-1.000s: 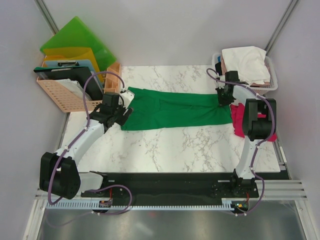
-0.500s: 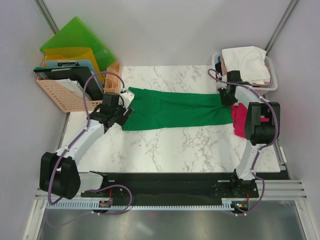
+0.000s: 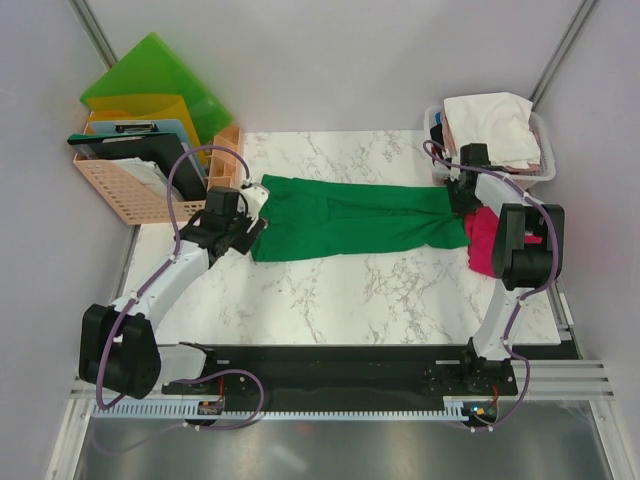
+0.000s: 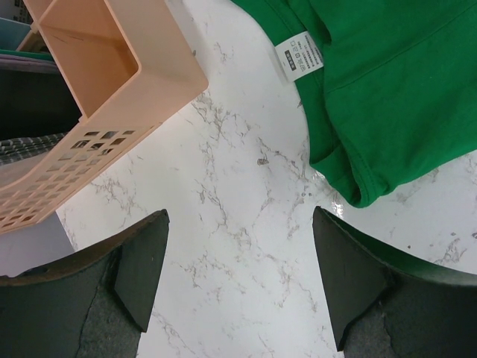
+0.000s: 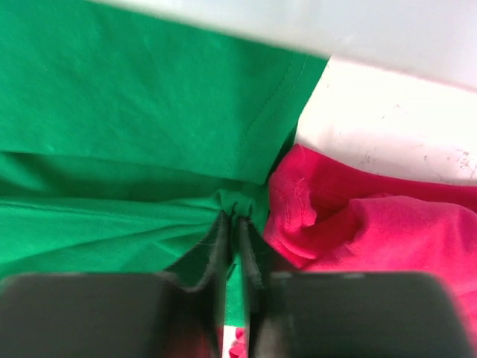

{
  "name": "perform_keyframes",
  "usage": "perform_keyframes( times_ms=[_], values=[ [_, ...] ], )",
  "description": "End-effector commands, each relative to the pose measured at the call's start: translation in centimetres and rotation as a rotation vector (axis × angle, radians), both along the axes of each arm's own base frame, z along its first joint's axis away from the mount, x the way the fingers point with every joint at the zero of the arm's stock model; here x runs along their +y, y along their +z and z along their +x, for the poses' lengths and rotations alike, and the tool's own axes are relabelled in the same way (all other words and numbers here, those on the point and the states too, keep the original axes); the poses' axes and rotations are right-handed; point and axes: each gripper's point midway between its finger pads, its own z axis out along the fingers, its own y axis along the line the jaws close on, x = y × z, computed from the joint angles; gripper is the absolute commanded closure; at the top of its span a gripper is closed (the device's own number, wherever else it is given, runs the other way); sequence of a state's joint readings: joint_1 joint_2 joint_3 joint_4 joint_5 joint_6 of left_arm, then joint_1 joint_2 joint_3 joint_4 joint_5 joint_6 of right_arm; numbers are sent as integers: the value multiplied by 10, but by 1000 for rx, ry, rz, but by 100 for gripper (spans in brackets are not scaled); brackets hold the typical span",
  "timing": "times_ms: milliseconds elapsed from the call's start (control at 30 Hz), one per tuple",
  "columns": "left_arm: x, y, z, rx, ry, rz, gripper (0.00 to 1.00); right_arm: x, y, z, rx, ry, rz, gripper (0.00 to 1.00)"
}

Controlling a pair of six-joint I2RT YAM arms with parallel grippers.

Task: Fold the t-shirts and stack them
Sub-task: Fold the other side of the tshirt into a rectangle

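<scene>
– Marble-pattern table (image 3: 380,290), grey walls, both arms at its near edge. Log the right gripper (image 5: 235,230) first?

– Yes. Right wrist view: its two fingers are pressed together on a small pucker of the green t-shirt (image 5: 112,112). Cloth gathers into creases at the pinch.

– What sits just beside the pinch?

– The magenta-red t-shirt (image 5: 358,224), crumpled, touching the green hem on the right. From the top view the right gripper (image 3: 462,190) is at the green t-shirt's (image 3: 350,217) right end, with the magenta-red t-shirt (image 3: 482,235) partly under the arm at the table's right edge.

– And behind that?

– A white basket (image 3: 546,160) at the far right corner, with a white t-shirt (image 3: 490,125) heaped on top and a bit of pale pink cloth showing under it.

– Left gripper (image 4: 238,246)?

– Jaws wide apart, nothing between them but bare marble. Left wrist view puts the green t-shirt's (image 4: 373,82) folded corner just beyond the right-hand finger (image 4: 350,276); I cannot tell if they touch. A white care label (image 4: 298,58) lies face up at the cloth's edge.

– Position from above?

– Left gripper (image 3: 240,222) is at the shirt's left end. The green t-shirt lies stretched flat, left to right, across the far half of the table between the two grippers.

– Further out on the left?

– A peach slotted basket (image 3: 110,190) off the table's far left corner, holding a green folder (image 3: 150,75) and a clipboard (image 3: 115,140).
</scene>
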State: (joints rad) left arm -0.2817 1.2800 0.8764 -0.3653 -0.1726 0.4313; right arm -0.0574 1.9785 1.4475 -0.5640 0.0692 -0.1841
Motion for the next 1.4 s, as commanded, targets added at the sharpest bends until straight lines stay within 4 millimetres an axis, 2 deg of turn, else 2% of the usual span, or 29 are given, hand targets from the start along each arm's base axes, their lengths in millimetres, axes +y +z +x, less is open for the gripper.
perform_keyframes(
  times_ms=[0,67,133,167,200,267,367,500,533,567,600,633,667,700,733,767,800,833,867,900,933,1000,1033,1067,1167,1200,1267,1300,1367],
  values=[
    [-3,13,5,-51,-29,-6,16,-11,-5,-5,14,-17,-42,81],
    [-3,15,6,-57,-28,-11,16,-14,-11,-9,30,-28,-52,78],
    [-3,15,5,-58,-29,-12,16,-16,-12,-11,32,-31,-51,71],
    [-3,15,3,-57,-29,-10,15,-14,-14,-12,26,-28,-45,61],
    [-2,15,4,-59,-29,-6,15,-14,-13,-12,19,-26,-42,56],
    [-1,12,2,-52,-29,1,15,-13,-7,-11,-11,-28,-36,37],
    [-1,11,1,-49,-32,2,15,-13,4,-10,-58,-38,-34,31],
    [-2,10,-1,-46,-35,-7,15,-17,27,-10,-126,-56,-52,31],
    [-2,8,-2,-43,-35,-8,15,-18,45,-8,-179,-58,-56,31],
    [-2,8,-2,-43,-36,-7,16,-17,50,-12,-192,-57,-58,30],
    [-2,6,-3,-40,-36,-7,16,-17,70,-13,-242,-57,-56,30],
    [-2,4,-4,-34,-36,-7,16,-14,78,-16,-262,-53,-49,29],
    [-2,4,-4,-33,-36,-8,16,-14,83,-20,-275,-56,-45,23],
    [-3,2,-5,-29,-42,-13,16,-12,103,-24,-325,-64,-34,17],
    [-4,1,-5,-25,-42,-20,16,-8,108,-30,-332,-62,-13,13],
    [-9,0,-5,-22,-50,-41,16,-5,107,-38,-328,-65,7,3],
    [-12,-1,-4,-17,-60,-58,15,1,120,-46,-360,-56,32,2],
    [-19,0,-1,-11,-72,-81,15,10,110,-58,-337,-42,84,2],
    [-25,0,-1,0,-93,-106,14,20,109,-65,-335,-18,130,2],
    [-42,-1,-3,25,-158,-167,14,28,115,-72,-355,2,161,2],
    [-52,4,-1,32,-193,-207,13,38,107,-82,-328,33,209,2],
    [-76,-4,-3,106,-264,-289,12,37,113,-90,-330,46,202,2],
    [-85,5,4,103,-276,-328,10,34,116,-92,-336,46,188,2],
    [-91,-9,10,157,-280,-343,0,31,115,-94,-339,62,166,2],
    [-113,-3,30,182,-322,-384,0,40,114,-95,-357,97,198,2],
    [-120,-18,33,230,-327,-380,0,41,110,-94,-344,99,207,2],
    [-130,-18,40,236,-356,-381,0,41,109,-92,-335,97,209,2],
    [-134,-33,40,278,-362,-387,0,39,104,-91,-319,90,205,2],
    [-139,-40,48,306,-371,-388,0,38,102,-91,-308,84,202,2]
  ],
)
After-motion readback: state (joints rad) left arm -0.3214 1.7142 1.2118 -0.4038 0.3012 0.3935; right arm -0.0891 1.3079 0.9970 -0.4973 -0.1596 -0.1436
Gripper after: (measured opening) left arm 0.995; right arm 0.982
